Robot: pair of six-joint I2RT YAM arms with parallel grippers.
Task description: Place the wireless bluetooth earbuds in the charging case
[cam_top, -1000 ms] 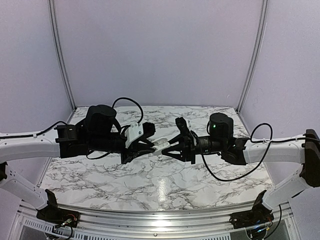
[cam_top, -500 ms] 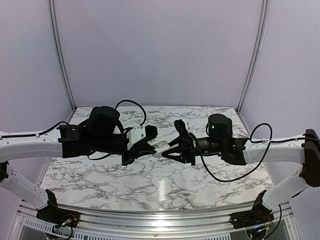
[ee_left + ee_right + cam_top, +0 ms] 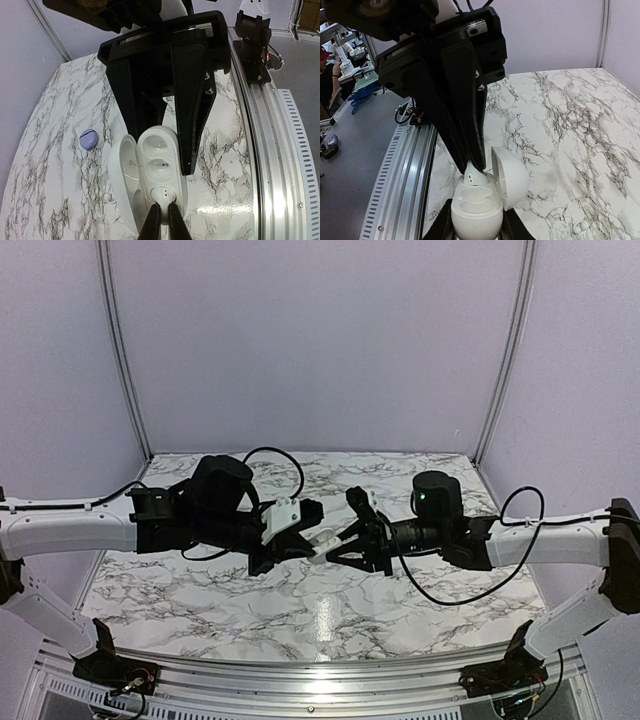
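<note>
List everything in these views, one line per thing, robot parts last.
white case: one, white, lid open, held up over the table
white buds: two, white, one lying on the table, one at the open case's end well, pinched between black fingertips
lilac earbud case: one, lilac, lying on the table, apart from the white case
table: one, white marble with grey veins, under both arms
rail: one, silver, along the table's near edge
walls: lilac, around the table
left gripper: one, black, shut on a white bud
right gripper: one, black, shut on the white case
</note>
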